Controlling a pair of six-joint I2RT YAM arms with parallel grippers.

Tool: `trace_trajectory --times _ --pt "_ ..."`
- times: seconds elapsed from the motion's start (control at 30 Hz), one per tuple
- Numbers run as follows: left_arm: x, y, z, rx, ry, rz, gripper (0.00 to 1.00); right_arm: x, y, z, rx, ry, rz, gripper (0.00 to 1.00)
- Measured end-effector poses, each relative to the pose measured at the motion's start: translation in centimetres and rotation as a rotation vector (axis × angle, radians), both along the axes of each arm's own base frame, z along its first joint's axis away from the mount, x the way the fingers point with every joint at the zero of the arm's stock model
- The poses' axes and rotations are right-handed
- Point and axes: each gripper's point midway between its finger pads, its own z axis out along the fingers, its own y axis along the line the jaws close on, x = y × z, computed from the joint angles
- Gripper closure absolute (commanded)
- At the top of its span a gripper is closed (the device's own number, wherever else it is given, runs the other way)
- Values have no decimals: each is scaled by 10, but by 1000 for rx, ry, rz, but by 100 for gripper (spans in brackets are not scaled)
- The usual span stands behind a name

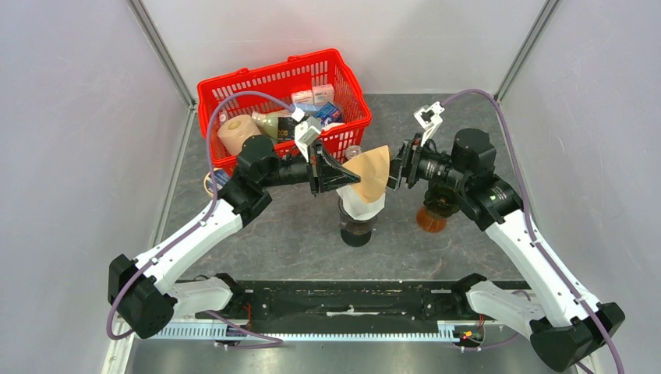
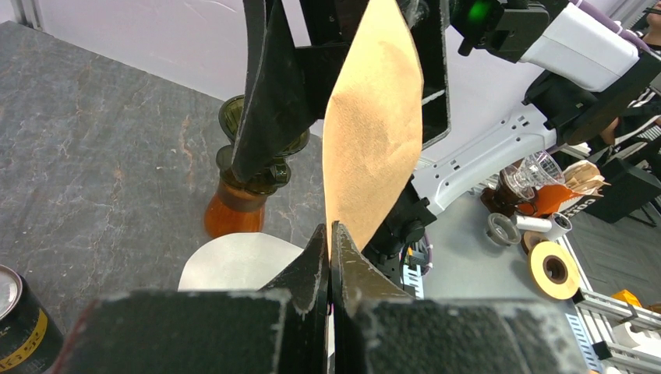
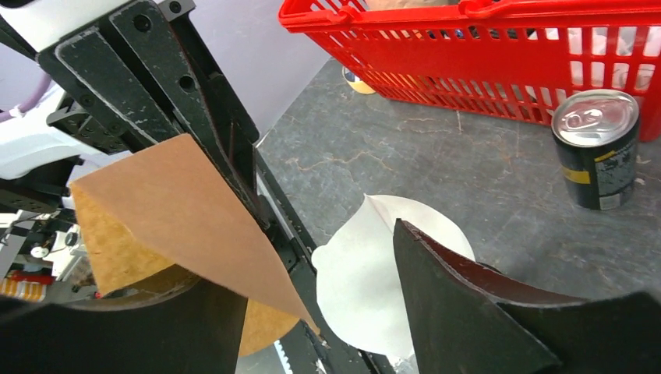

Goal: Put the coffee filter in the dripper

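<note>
My left gripper (image 1: 352,176) is shut on the pointed end of a brown cone coffee filter (image 1: 372,173) and holds it in the air at mid-table; its closed jaws (image 2: 330,238) show in the left wrist view with the filter (image 2: 374,125) rising from them. My right gripper (image 1: 396,169) is open, its fingers on either side of the filter's wide edge (image 3: 171,210). Directly below, a white paper filter (image 1: 365,206) sits in a dark dripper (image 1: 357,232). The white filter also shows in the right wrist view (image 3: 374,280).
An amber glass vessel with a dark top (image 1: 431,220) stands under my right arm. A red basket (image 1: 234,84) with groceries is at the back left. A black and yellow can (image 3: 596,148) stands near the basket. A black rail (image 1: 351,300) runs along the near edge.
</note>
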Motion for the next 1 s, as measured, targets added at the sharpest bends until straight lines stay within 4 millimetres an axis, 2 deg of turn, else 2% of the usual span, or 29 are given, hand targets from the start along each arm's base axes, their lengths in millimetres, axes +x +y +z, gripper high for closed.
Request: trace_trajectory --times 0.07,0.23,0.3,0.43,0.5,0.6,0.77,0.8,0.9,1.0 --pt "0 0 0 0 0 0 98 -1 3 1 11 2 20 39" --pt "0 0 1 -3 -1 0 98 -7 7 7 37 1 59 49" --pt "0 0 1 -5 2 0 98 -9 7 8 42 1 69 59" --pt "1 -1 2 -12 6 -1 98 -11 9 8 47 3 84 70" --pt "2 -2 2 -14 13 -1 98 -11 9 7 47 4 89 79" --pt "3 -4 -1 -10 28 -2 98 -13 9 8 49 4 98 99" --pt "7 -5 -4 -7 42 7 97 -14 9 8 51 4 99 100" --pt "7 -5 -4 -7 43 10 94 -14 9 9 51 3 98 100" --pt "11 -5 -5 -4 50 33 75 -15 8 11 53 -4 93 100" --pt "16 -4 -9 10 73 62 62 -14 6 12 51 -13 80 100"
